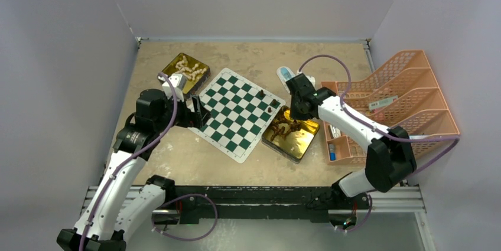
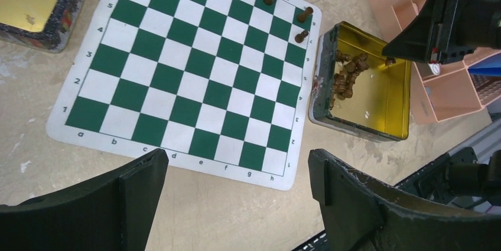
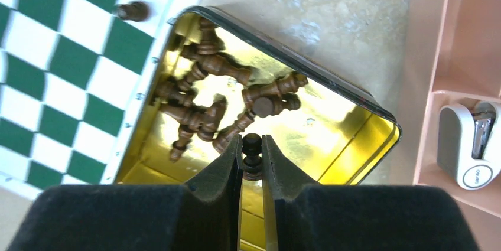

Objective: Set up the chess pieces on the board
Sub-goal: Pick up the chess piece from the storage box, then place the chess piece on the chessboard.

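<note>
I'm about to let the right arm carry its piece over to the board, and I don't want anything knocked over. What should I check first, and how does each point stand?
1. Right gripper shut on one dark piece: ok.
2. Held piece free of the pile in the gold tin: cannot tell; a neighbour lies very close.
3. Three dark pieces on the board standing upright: ok.
4. Empty squares beside them for the next piece: ok.
5. Left gripper open and well away from the standing pieces: ok.
</note>
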Tool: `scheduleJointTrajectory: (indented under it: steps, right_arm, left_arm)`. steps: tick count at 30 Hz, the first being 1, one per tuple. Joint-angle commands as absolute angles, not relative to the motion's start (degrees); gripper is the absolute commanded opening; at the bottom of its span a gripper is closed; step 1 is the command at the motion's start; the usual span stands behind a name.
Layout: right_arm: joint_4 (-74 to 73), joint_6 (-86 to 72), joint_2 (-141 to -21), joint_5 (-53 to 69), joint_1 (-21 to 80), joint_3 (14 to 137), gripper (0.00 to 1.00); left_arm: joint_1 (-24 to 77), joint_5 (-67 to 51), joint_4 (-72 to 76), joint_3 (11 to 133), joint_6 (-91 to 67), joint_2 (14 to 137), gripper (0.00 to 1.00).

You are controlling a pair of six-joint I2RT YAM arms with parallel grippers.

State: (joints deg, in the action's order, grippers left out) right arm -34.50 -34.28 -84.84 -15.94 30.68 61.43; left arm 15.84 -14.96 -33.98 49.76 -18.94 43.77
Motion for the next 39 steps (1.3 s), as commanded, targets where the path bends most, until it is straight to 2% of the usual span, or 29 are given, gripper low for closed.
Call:
scheduleJointTrajectory:
  steps: [1, 8, 12, 18, 26, 39]
  right_arm:
    - [-32.03, -34.07, -80.86, -10.43, 30.65, 65.01, 0.14]
    - [-13.4, -40.06, -76.02, 9.86, 32.04, 62.73, 0.14]
    - [-1.36, -46.66, -75.02, 16.6, 34.53, 61.19, 0.14]
    - [11.55, -53.76, -76.65, 20.55, 37.79, 60.53, 0.14]
    - [19.91, -57.42, -78.33, 22.28, 40.38, 59.84, 0.14]
    - [29.1, -62.9, -77.51, 24.35, 40.59, 56.78, 0.14]
  left_arm:
    - [16.08, -19.98, -31.78, 51.35, -21.81, 44.58, 0.88]
    - [16.08, -33.01, -23.85, 51.29, -30.76, 45.18, 0.78]
    - [16.08, -37.64, -17.89, 50.84, -35.6, 47.19, 0.73]
    - [16.08, -46.27, -4.57, 48.69, -45.43, 50.18, 0.65]
    - [16.08, -46.1, -0.91, 46.95, -48.95, 52.92, 0.6]
    - [16.08, -51.59, 13.5, 42.9, -58.58, 57.83, 0.49]
